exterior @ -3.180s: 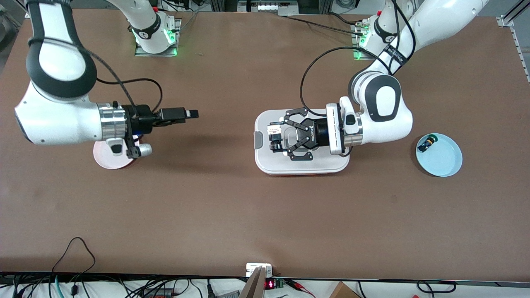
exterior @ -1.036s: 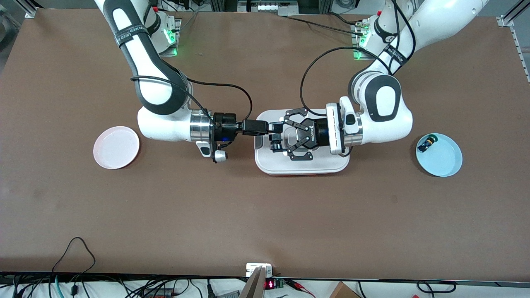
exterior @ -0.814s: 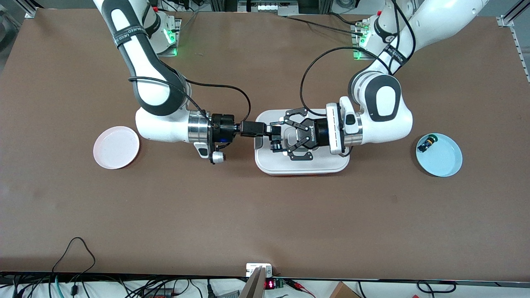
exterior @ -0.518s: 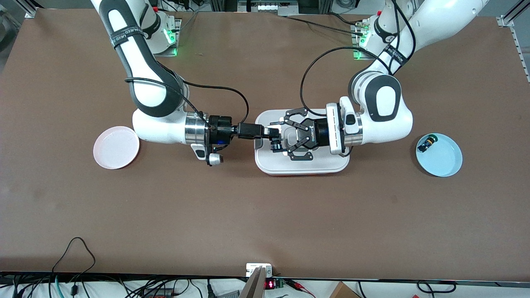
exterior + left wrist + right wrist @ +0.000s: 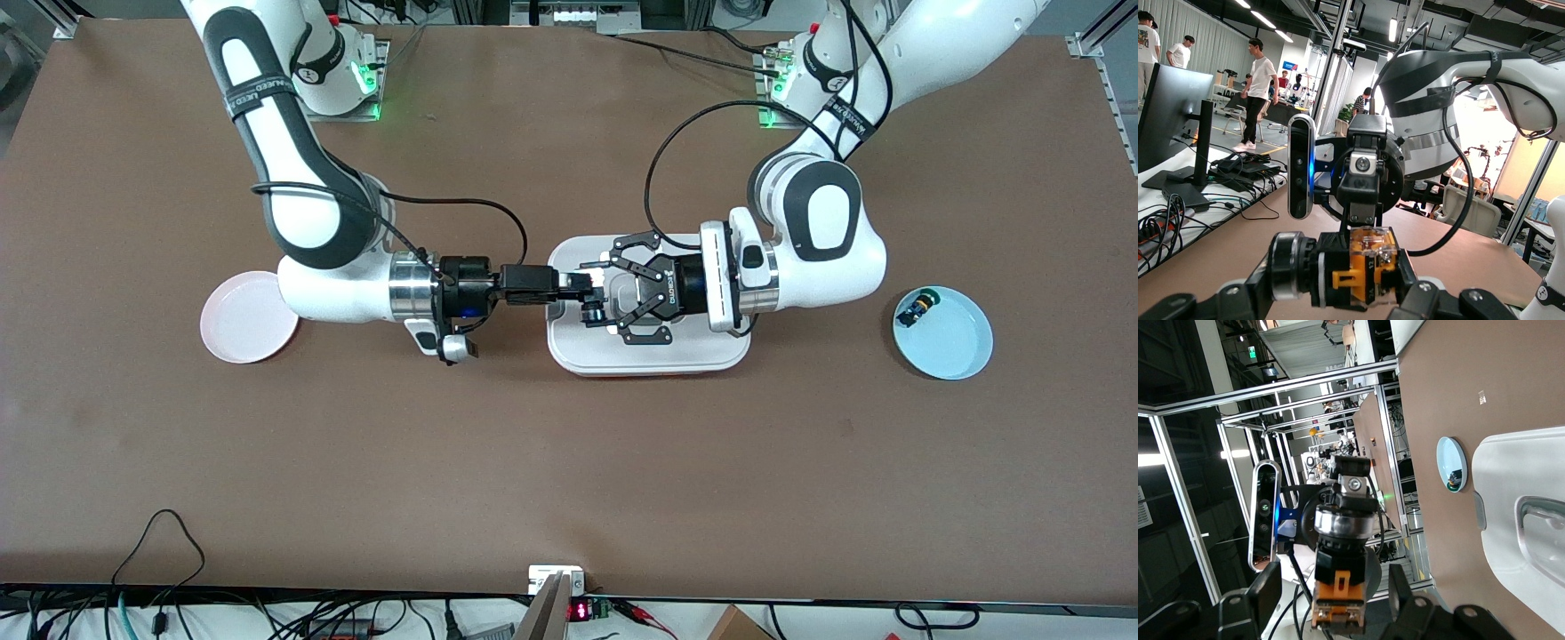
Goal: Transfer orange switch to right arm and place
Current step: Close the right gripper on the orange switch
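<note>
Front view: your switch (image 5: 590,307) hangs in the air over the tray (image 5: 676,356), midway between the tabletop's two end edges. The left tool (image 5: 594,293) is clenched on it. The right tool (image 5: 580,284) faces it with its fingers apart, one on each side. The switch lies crosswise between the tools, so I think the right tool should squeeze next.

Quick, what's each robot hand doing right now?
Left end effector: closed, holding the orange switch.
Right end effector: open, fingers either side of the orange switch.
</note>
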{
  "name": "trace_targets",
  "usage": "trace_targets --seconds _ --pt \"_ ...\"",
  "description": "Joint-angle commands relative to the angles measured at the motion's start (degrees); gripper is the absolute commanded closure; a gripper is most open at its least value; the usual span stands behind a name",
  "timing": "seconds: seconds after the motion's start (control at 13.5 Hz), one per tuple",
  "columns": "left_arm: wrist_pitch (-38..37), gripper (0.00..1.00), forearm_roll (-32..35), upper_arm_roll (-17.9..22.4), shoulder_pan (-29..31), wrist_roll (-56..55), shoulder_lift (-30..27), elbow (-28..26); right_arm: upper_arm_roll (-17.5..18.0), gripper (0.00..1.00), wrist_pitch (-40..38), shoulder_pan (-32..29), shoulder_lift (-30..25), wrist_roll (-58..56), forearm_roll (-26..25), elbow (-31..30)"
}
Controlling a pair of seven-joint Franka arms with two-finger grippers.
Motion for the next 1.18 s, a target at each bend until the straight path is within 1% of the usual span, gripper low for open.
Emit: trace_targets --seconds 0.0,0.15,0.22,0.81,0.89,1.11 --pt "0.0 0.84 -1.7 -0.5 0.5 1.8 -0.5 -0.2 0.2 0.28 -1.3 -0.4 1.0 -1.2 1.2 1.4" --pt "0.0 0.84 -1.7 -0.5 0.6 1.9 -0.5 -0.2 0.2 0.28 -1.3 -0.4 1.1 -1.3 1.6 1.4" --pt "0.0 0.84 -1.7 -0.4 0.6 1.9 -0.5 -0.2 0.2 0.31 -1.3 -0.3 1.3 -1.3 1.9 1.4" --pt "0.0 0.84 -1.7 -0.4 0.7 1.9 -0.5 -0.2 0.4 0.37 -0.7 0.3 1.7 -1.3 2.9 1.4" --pt "0.0 0.84 -1.7 -0.4 0.7 1.9 -0.5 -0.2 0.4 0.40 -0.6 0.4 1.7 -1.3 2.9 1.5" --pt "0.0 0.84 -1.7 -0.5 0.7 1.8 -0.5 -0.2 0.4 0.40 -0.4 0.9 1.9 -1.3 2.9 1.6"
